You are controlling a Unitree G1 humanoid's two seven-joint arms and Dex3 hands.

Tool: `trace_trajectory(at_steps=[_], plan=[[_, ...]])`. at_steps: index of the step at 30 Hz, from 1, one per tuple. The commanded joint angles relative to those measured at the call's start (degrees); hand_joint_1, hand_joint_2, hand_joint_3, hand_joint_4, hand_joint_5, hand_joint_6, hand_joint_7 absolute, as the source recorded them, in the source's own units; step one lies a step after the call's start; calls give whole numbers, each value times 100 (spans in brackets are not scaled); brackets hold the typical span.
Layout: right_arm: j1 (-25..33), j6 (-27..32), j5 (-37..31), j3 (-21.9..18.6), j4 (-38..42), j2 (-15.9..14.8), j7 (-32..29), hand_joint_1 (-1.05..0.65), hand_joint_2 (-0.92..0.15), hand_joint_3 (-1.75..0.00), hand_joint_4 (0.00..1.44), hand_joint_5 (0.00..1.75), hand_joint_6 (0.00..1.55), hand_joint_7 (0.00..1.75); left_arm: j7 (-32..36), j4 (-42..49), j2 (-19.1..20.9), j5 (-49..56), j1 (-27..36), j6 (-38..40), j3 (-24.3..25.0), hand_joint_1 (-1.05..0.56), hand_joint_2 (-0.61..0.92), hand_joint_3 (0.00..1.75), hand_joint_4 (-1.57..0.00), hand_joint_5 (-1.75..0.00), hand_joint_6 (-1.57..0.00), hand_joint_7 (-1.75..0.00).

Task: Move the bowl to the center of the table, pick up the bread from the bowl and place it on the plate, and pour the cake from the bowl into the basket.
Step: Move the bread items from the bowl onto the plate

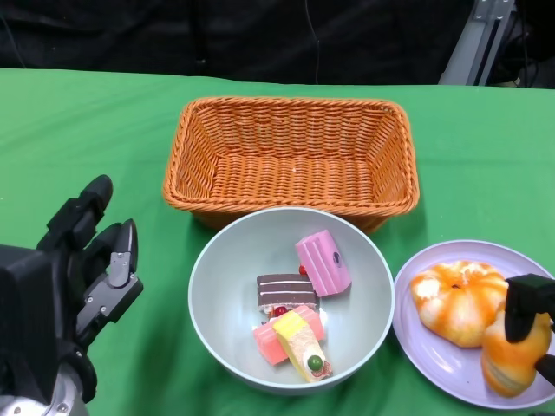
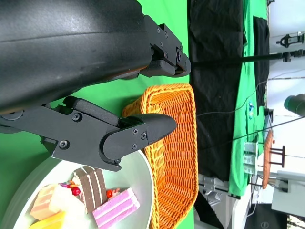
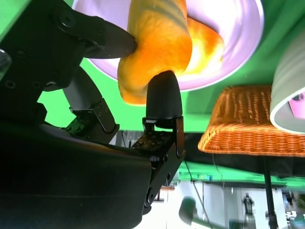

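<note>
The pale grey bowl (image 1: 208, 295) sits mid-table in front of the basket (image 1: 290, 152). It holds several cake pieces: a pink one (image 1: 323, 263), a brown one (image 1: 286, 290) and a yellow one (image 1: 299, 342). At the right, one orange bread (image 1: 455, 299) lies on the lilac plate (image 1: 416, 338). My right hand (image 1: 529, 312) grips a second bread (image 1: 512, 355) over the plate's near side. The right wrist view shows that bread (image 3: 157, 43) pinched between black fingers (image 3: 163, 95). My left hand (image 1: 87, 269) hovers left of the bowl with its fingers apart, holding nothing.
The wicker basket (image 2: 176, 152) is empty and almost touches the bowl's (image 2: 138, 176) far rim. The plate (image 3: 238, 33) lies close to the bowl's right side. Green cloth covers the table, and dark drapes and a metal stand (image 1: 473, 39) stand behind it.
</note>
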Motion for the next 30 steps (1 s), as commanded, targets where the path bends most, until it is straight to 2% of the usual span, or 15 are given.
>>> trace_trajectory(at_steps=[1, 2, 3, 5, 6, 7, 12, 15, 18, 21, 30], plan=[[-238, 400, -72, 212, -16, -176, 599, -24, -74, -40, 67, 139, 84, 30, -3, -143, 41, 2, 64, -16, 20, -45, 92, 73, 0, -49, -30, -1], [-279, 468, -80, 258, -41, -190, 686, -27, -79, -27, 64, 120, 83, 16, 10, -154, 46, 19, 65, -2, 13, -44, 92, 73, 0, -49, -30, -1], [-326, 540, -93, 305, -78, -211, 801, -32, -86, -15, 64, 83, 78, 7, 27, -159, 50, 45, 65, 7, 2, -44, 92, 73, 0, -51, -30, -1], [-391, 695, -120, 375, -161, -241, 1018, -39, -91, -9, 65, 37, 66, 1, 43, -164, 42, 55, 64, 19, 1, -44, 92, 74, 0, -54, -31, -1], [-436, 729, -128, 409, -186, -258, 1084, -40, -91, -9, 64, 32, 65, 1, 33, -164, 44, 44, 62, 26, 5, -44, 92, 74, 0, -54, -31, -1], [-469, 754, -116, 430, -221, -267, 1133, -46, -92, -10, 57, 22, 55, 0, 27, -169, 46, 34, 57, 48, 9, -44, 92, 74, 0, -54, -30, -1], [-509, 652, 32, 439, -278, -300, 1063, -60, -92, -11, 38, 7, 33, 0, 15, -202, 91, 61, 35, 160, -14, -43, 92, 74, 0, -46, -27, 0], [-509, 640, 56, 443, -276, -312, 1047, -61, -92, -11, 35, 6, 31, 0, 15, -211, 98, 73, 32, 182, -19, -43, 92, 74, 0, -44, -27, 0], [-441, 655, 245, 374, -507, -273, 1118, -68, -92, -11, 20, 1, 19, 0, 21, -197, 50, 18, 18, 181, 12, -42, 92, 75, 0, -44, -26, 0], [-350, 741, 296, 312, -814, -254, 1151, -72, -92, -11, 11, 0, 13, 0, 43, -208, 43, 36, 18, 192, -3, -43, 92, 75, 0, -41, -26, 0], [-127, 1213, 405, 43, -1837, -290, 1726, -73, -92, -15, 7, 0, 9, 0, -6, -145, 66, 6, 3, 153, 21, -45, 92, 74, 0, -34, -25, -1]])
